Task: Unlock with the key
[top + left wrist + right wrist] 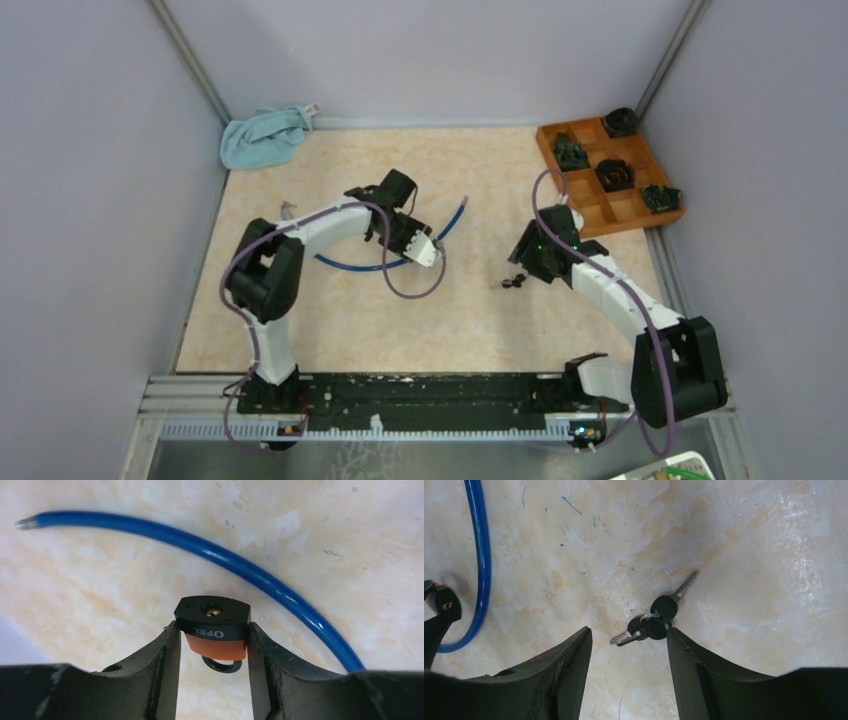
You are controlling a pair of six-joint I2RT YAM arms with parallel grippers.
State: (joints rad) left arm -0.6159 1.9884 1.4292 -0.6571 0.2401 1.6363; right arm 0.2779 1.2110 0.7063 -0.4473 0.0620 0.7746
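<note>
1. While the left gripper (212, 630) is clenched on a small padlock (212, 617), the blue cable (240, 567) curves across the pale marbled table (400, 320) just beyond it.
2. The padlock sits on the near, inner side of the blue cable's curve. It has a black cap over an orange body, pinched from both sides by the dark fingers (167, 650).
3. The brass keyhole in the black cap faces the left wrist camera, away from the palm. A black ring shows below the orange body, further from the blue cable.
4. One end of the blue cable shows a bare grey tip. Whether the padlock is joined to the cable cannot be told.
5. The keys (656, 617) lie flat on the table to the right of the blue cable, clearly apart from it. Three black-headed keys share one small ring, with one blade pointing away from the cable and the other two back towards it.
6. The right gripper (626, 637) is spread wide and grasps nothing. The keys lie between its fingers, with the black heads just beside the finger (679, 650) further from the blue cable.
7. From the top camera, a crumpled teal cloth (262, 135) lies far left of the blue cable, in the back corner.
8. A wooden tray (600, 210) sits far right of the blue cable, with dark objects in four of its compartments.
</note>
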